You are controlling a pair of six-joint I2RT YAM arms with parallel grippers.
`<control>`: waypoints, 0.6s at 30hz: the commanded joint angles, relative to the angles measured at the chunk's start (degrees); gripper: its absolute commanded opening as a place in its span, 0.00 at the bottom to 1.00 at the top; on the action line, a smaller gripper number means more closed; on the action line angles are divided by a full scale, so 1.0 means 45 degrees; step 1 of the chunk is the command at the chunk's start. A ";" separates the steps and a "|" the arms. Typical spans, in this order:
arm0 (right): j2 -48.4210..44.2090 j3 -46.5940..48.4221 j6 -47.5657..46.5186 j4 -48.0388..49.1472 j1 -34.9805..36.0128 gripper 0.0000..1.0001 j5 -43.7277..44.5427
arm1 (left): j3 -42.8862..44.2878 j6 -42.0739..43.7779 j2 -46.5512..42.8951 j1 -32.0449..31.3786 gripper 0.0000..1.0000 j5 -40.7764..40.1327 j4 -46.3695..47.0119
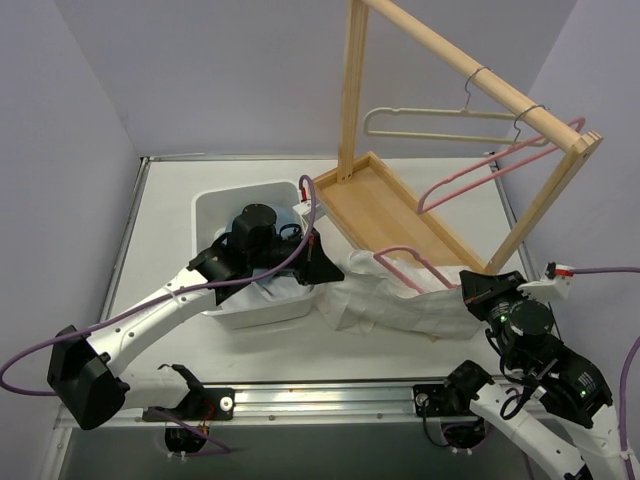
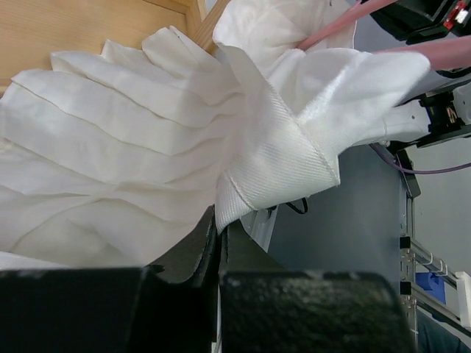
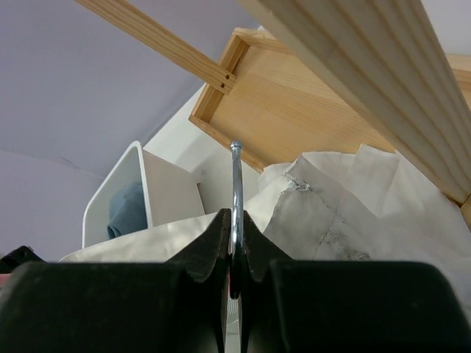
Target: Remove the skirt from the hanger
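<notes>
The white pleated skirt (image 1: 400,300) hangs crumpled above the table between the two arms, and the pink hanger (image 1: 405,260) arches out of its top. My left gripper (image 1: 325,268) is at the skirt's left end. In the left wrist view it (image 2: 219,228) is shut on a folded edge of the skirt (image 2: 280,162), and the pink hanger (image 2: 331,28) shows at the top right. My right gripper (image 1: 472,290) is at the skirt's right end. In the right wrist view it (image 3: 235,224) is shut on the hanger's metal hook (image 3: 236,184), with skirt cloth (image 3: 331,213) just beyond.
A white bin (image 1: 215,200) holding dark clothes sits under my left arm. The wooden rack's tray (image 1: 385,205) stands behind the skirt. From its sloping rail hang a cream hanger (image 1: 440,125) and a pink hanger (image 1: 500,165). The rack's post (image 1: 530,215) rises near my right arm.
</notes>
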 commanded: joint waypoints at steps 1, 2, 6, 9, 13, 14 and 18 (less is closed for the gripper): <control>-0.0150 0.0622 0.0253 -0.0195 0.0191 0.00 0.1267 | 0.0167 0.0265 -0.0664 0.0000 0.02 -0.0409 0.0110; -0.0092 0.0622 0.0253 -0.0176 0.0269 0.00 0.1287 | 0.0128 0.0167 -0.0625 -0.0020 0.02 -0.0235 0.0266; 0.0318 0.0486 0.0273 0.0330 0.0738 0.00 0.0957 | -0.0009 -0.0613 -0.0255 -0.0059 0.02 0.0176 0.1241; 0.0397 0.0057 0.0001 0.2181 0.1167 0.00 -0.0194 | 0.0146 -0.0868 -0.0001 -0.0253 0.02 0.0332 0.1788; 0.1059 -0.0140 -0.0078 0.4760 0.1500 0.00 -0.1679 | 0.0615 -0.1025 0.0760 -0.0683 0.02 0.0626 0.1869; 0.1525 0.0015 -0.0098 0.4959 0.1500 0.00 -0.1952 | 0.0635 -0.1044 0.0820 -0.0761 0.02 0.0568 0.1928; 0.2154 0.0135 -0.0079 0.5838 0.1500 0.00 -0.2774 | 0.0732 -0.1337 0.0996 -0.1035 0.02 0.0548 0.2318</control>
